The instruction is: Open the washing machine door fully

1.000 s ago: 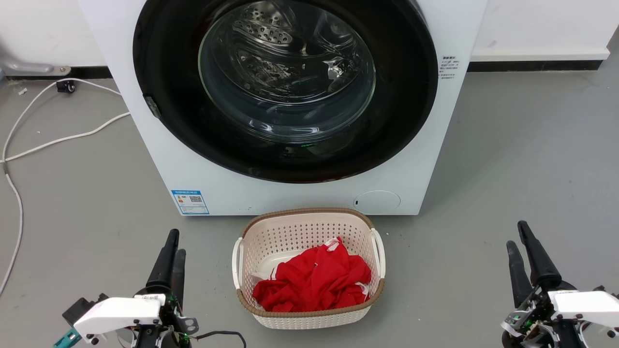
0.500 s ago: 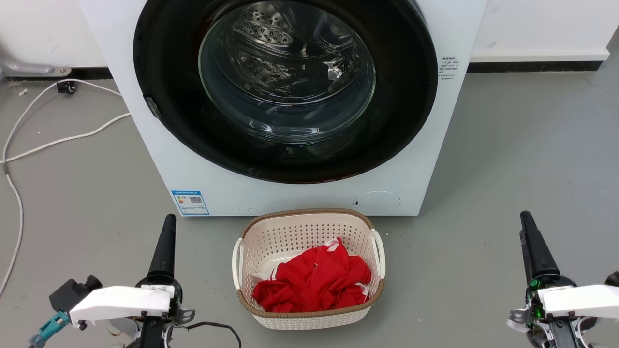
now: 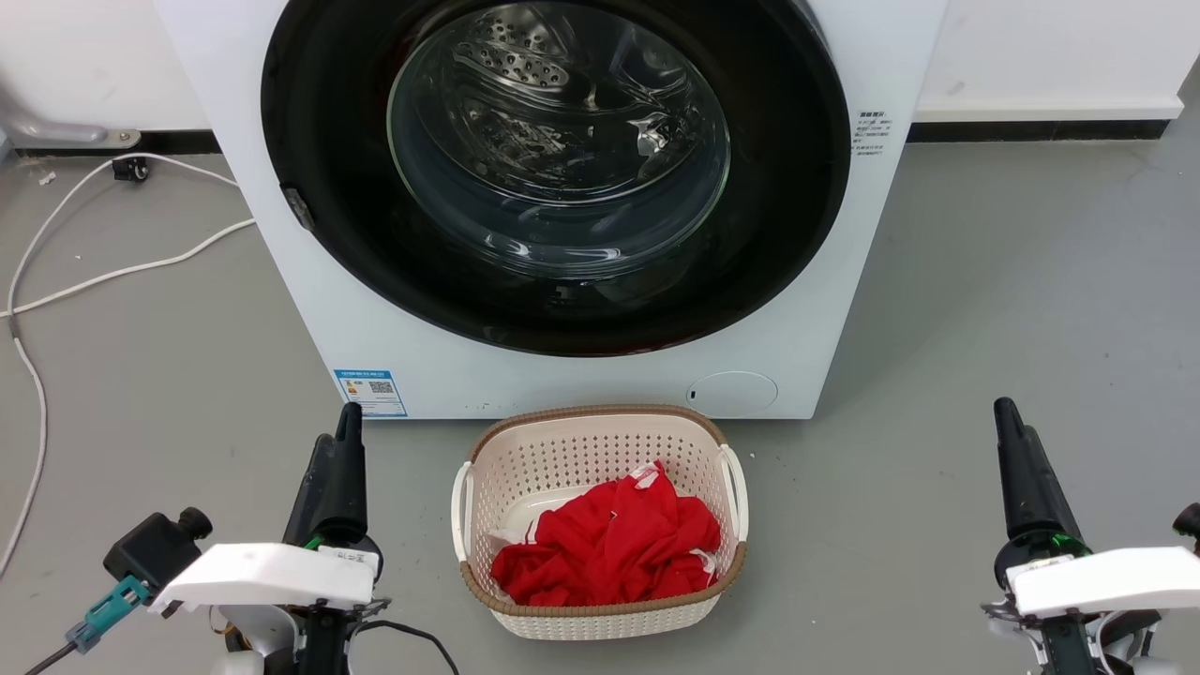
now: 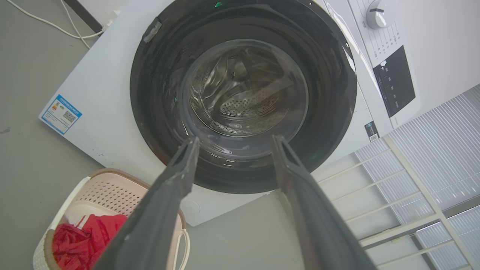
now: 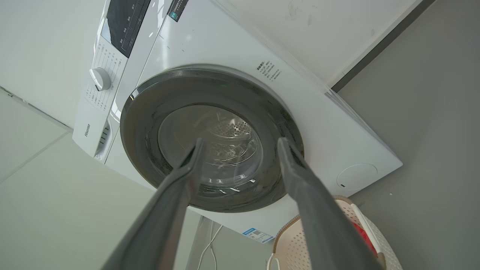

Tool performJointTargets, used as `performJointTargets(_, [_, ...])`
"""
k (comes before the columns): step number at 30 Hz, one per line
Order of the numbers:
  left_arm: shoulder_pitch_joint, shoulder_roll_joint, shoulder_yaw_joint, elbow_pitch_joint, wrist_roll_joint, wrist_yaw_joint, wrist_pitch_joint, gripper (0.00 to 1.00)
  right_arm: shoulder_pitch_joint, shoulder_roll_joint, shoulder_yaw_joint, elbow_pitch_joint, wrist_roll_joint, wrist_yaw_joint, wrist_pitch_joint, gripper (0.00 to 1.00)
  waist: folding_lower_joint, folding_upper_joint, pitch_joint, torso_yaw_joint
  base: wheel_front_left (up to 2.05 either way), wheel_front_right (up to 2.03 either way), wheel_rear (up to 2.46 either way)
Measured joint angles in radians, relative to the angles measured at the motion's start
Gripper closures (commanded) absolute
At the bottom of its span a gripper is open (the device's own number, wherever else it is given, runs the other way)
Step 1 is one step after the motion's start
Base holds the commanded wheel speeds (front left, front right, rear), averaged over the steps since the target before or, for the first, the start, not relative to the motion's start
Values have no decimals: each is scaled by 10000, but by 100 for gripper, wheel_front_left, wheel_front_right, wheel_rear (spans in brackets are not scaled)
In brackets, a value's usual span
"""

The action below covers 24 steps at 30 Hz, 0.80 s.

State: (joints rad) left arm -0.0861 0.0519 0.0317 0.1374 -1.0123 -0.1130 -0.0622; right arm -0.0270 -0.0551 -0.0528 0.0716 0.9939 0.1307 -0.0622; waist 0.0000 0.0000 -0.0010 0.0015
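The washing machine door [image 3: 558, 159] is closed, flat against the white machine front. It lies ahead of and above both grippers, well apart from them. My left gripper [image 4: 235, 139] is open, its two fingers spread with nothing between them. The right gripper [image 5: 240, 141] is the same, open and empty.

In the head view both arms sit low, one on each side of the laundry basket [image 3: 600, 410]. Their fingers point forward to the machine, and each gripper is turned so that one finger nearly hides the other.

On the left side of the door's black rim there is a small grey tab [image 3: 298, 208]. I think it is the place to pull, but it is too small to be sure. If so, the left arm is the nearer one, and it must rise and go forward to reach that edge. The basket with the red cloth [image 3: 609, 548] stands just before the machine, so I judge the swing of the door may pass close above it.
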Motion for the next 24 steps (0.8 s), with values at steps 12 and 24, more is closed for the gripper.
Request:
performJointTargets(12, [0, -2, -251, -94, 2201, 146, -382, 0, 155, 4, 77, -199, -1893, 2, -362, 0, 0, 0, -35, 9, 0, 0, 0])
performJointTargets(24, [0, -2, -343, -71, 3810, 295, -719, 0, 306, 10, 151, -165, -3484, 2, -709, 0, 0, 0, -71, 23, 0, 0, 0])
